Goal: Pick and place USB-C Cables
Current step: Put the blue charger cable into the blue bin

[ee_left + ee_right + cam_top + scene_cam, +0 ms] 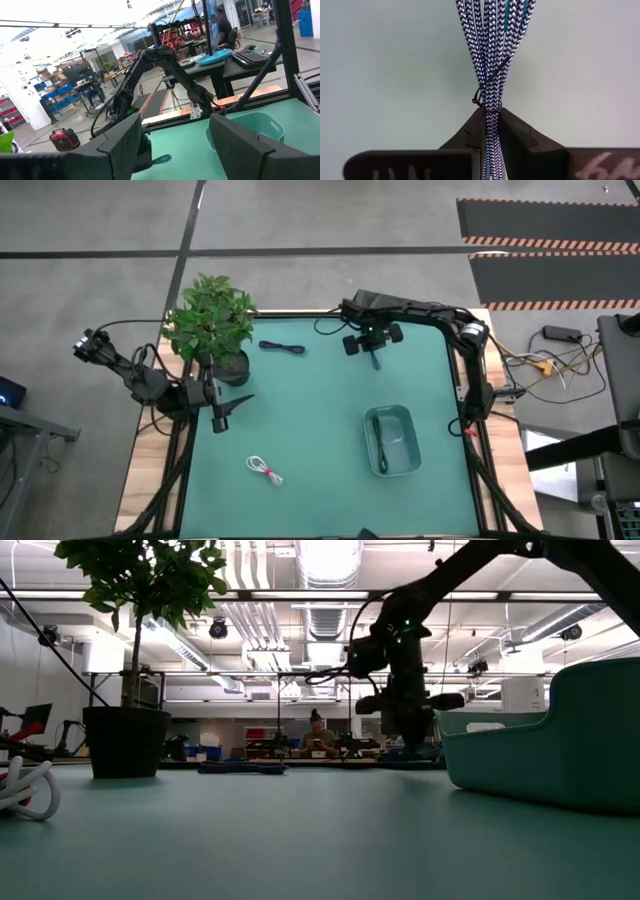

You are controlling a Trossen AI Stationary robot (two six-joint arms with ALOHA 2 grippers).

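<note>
Nearest, a white cable w/ red tie (264, 469) lies loose on the table (310, 430); a green one sits in the teal bin (403, 423). Left tool (221, 411) waits by the plant, fingers apart. Farther, right tool (375, 359) is clamped on a blue-white braided cable (492, 55), so mid-carry; next it needs moving over the bin, then release. Navy cable (282, 347) lies beyond.

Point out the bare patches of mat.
Bare: middle of the mat between plant, white cable and bin; also the front corners. Crowded: back edge, where the right hand grips a cable near the navy cable.
</note>
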